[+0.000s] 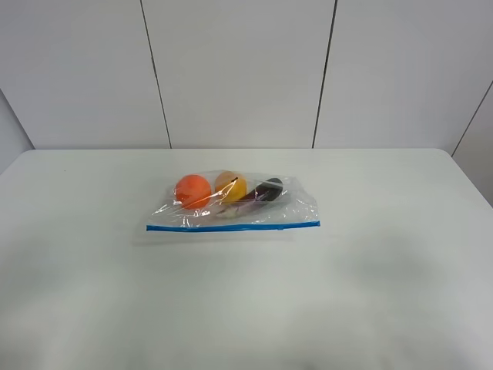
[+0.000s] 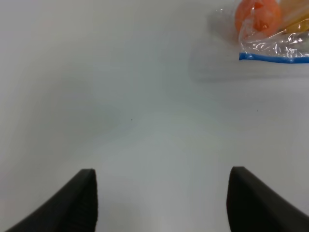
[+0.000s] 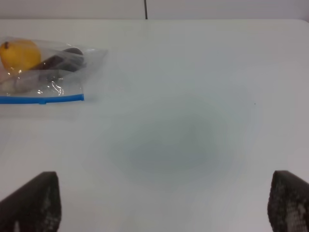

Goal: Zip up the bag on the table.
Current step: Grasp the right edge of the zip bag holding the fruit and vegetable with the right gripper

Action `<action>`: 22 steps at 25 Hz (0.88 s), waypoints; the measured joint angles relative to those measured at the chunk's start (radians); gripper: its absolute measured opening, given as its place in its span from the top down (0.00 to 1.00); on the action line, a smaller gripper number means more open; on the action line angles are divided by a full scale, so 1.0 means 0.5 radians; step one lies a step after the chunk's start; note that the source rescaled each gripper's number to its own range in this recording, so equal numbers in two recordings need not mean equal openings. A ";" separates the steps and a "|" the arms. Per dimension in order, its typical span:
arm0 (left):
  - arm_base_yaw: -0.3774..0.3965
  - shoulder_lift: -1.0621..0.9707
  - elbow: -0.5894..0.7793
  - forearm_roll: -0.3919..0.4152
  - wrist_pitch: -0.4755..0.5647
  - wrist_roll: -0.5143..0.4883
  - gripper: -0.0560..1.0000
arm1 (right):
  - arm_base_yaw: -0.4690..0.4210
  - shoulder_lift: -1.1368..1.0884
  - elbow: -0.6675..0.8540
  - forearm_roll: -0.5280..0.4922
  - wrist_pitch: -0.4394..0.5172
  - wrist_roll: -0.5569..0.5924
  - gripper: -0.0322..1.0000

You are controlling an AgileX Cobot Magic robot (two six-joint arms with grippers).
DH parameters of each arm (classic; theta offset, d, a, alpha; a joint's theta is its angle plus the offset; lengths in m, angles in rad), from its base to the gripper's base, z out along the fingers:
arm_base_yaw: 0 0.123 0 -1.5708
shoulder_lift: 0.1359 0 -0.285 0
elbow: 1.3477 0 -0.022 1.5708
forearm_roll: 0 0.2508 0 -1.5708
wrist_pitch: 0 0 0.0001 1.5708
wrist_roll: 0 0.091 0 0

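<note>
The clear plastic bag (image 1: 235,204) lies flat at the middle of the white table (image 1: 85,270), its blue strip (image 1: 231,227) along the near edge. Inside it are an orange ball (image 1: 192,190), a yellow pear (image 1: 231,185) and a dark item (image 1: 267,187). Neither gripper shows in the exterior view. In the left wrist view my left gripper (image 2: 161,200) is open and empty over bare table, with the bag's ball end (image 2: 263,29) some way off. In the right wrist view my right gripper (image 3: 164,205) is open and empty, the bag's other end (image 3: 46,67) well away from it.
A white panelled wall (image 1: 246,69) stands behind the table's far edge. The tabletop runs wide on both sides of the bag, with rounded far corners.
</note>
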 joint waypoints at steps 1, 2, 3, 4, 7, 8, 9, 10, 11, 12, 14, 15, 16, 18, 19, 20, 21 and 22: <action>0.000 0.000 0.000 0.000 0.000 0.000 0.30 | 0.000 0.000 0.000 0.000 0.000 0.000 0.06; 0.000 0.000 0.000 0.000 0.000 0.000 0.30 | 0.000 0.000 0.000 0.000 0.000 0.000 0.06; 0.000 0.000 0.000 0.000 0.000 0.000 0.30 | 0.000 0.000 0.000 0.000 0.000 0.000 0.06; 0.000 0.000 0.000 0.000 0.000 0.000 0.30 | 0.000 0.000 0.000 0.000 0.000 0.000 0.06; 0.000 0.000 0.000 0.000 0.000 0.000 0.30 | 0.000 0.000 0.000 0.000 0.000 0.000 0.06; 0.000 0.000 0.000 0.000 0.000 0.000 0.30 | 0.000 0.000 0.000 0.000 0.000 0.000 0.06; 0.000 0.000 0.000 0.000 0.000 0.000 0.30 | 0.000 0.000 -0.002 -0.002 0.000 0.000 0.06; 0.000 0.000 0.000 0.000 0.000 0.000 0.30 | 0.000 0.000 -0.009 -0.007 -0.004 0.000 0.06; 0.000 0.000 0.000 0.000 0.000 0.000 0.30 | 0.000 0.003 -0.023 -0.007 -0.014 0.000 0.06; 0.000 0.000 0.000 0.000 0.000 0.000 0.30 | 0.000 0.026 -0.046 -0.007 -0.023 0.000 0.06; 0.000 0.000 0.000 0.000 0.000 0.000 0.30 | 0.000 0.156 -0.099 -0.007 -0.068 0.000 0.06; 0.000 0.000 0.000 0.000 0.000 0.000 0.30 | 0.000 0.238 -0.134 -0.007 -0.092 0.000 0.06; 0.000 0.000 0.000 0.000 0.000 0.000 0.30 | 0.000 0.351 -0.169 -0.007 -0.122 0.000 0.06; 0.000 0.000 0.000 0.000 0.000 0.000 0.30 | 0.000 0.589 -0.236 0.013 -0.189 -0.008 0.06; 0.000 0.000 0.000 0.000 0.000 0.000 0.30 | 0.000 0.727 -0.274 0.037 -0.224 -0.022 0.06; 0.000 0.000 0.000 0.000 0.000 0.000 0.30 | 0.000 0.864 -0.307 0.070 -0.269 -0.029 0.06; 0.000 0.000 0.000 0.000 0.000 0.000 0.30 | 0.000 1.003 -0.347 0.106 -0.320 -0.041 0.06; 0.000 0.000 0.000 0.000 0.000 0.000 0.30 | 0.000 1.121 -0.386 0.156 -0.371 -0.062 0.06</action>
